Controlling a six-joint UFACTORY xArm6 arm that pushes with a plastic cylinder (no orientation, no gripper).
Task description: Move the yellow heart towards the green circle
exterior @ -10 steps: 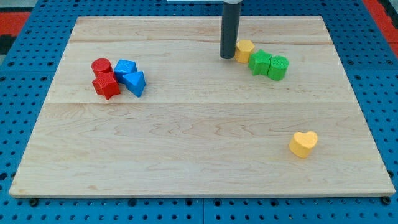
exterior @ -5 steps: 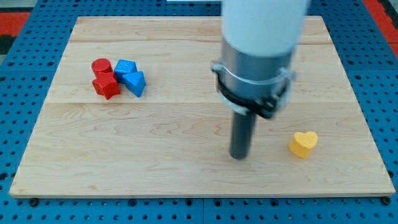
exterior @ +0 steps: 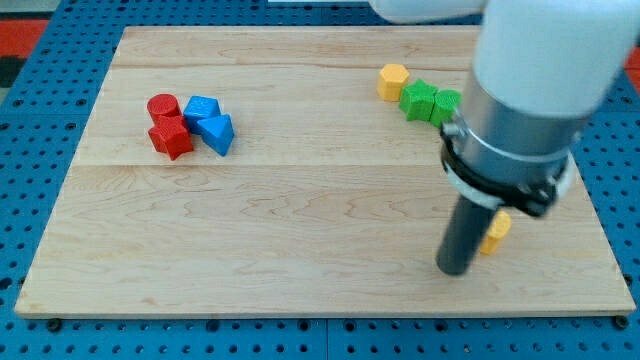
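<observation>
The yellow heart (exterior: 495,233) lies near the board's lower right, mostly hidden behind my rod. My tip (exterior: 455,270) rests on the board just left of and slightly below the heart, close to touching it. The green circle (exterior: 447,103) sits at the upper right, partly covered by the arm's body. A green star-like block (exterior: 419,99) touches it on its left.
A yellow hexagon block (exterior: 393,79) sits left of the green blocks. At upper left is a cluster: a red cylinder (exterior: 162,106), a red star-like block (exterior: 171,138) and two blue blocks (exterior: 201,108) (exterior: 217,133). The wooden board (exterior: 300,230) lies on a blue pegboard.
My tip has moved from beside the yellow hexagon at the top down across the board, then right, to just left of the yellow heart. No block has visibly moved.
</observation>
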